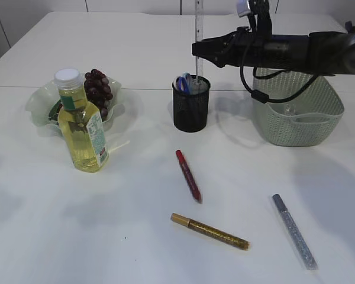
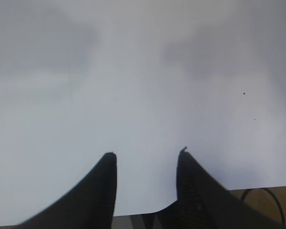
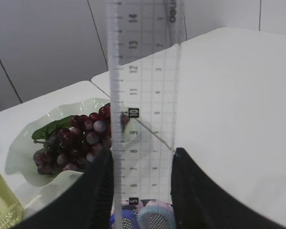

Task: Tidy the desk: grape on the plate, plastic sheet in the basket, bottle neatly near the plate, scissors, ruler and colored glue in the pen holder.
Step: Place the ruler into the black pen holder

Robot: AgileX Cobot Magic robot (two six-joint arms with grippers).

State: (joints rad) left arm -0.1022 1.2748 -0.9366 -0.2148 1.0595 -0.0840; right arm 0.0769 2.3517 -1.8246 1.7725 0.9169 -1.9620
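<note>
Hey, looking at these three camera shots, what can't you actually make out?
- Pen holder contents: exterior view, mesh wall hides the lower scissors and ruler.
- Basket interior: exterior view, right arm crosses it.
- Left gripper: outside the exterior view.
- Right gripper: ruler between the fingers, contact unclear.

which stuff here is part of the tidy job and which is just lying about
Part of the job:
- grapes on the plate
- bottle
- ruler between the right gripper fingers, above the pen holder
- scissors in the holder
- basket
- red, gold and silver glue pens

Lying about:
- nothing visible
</note>
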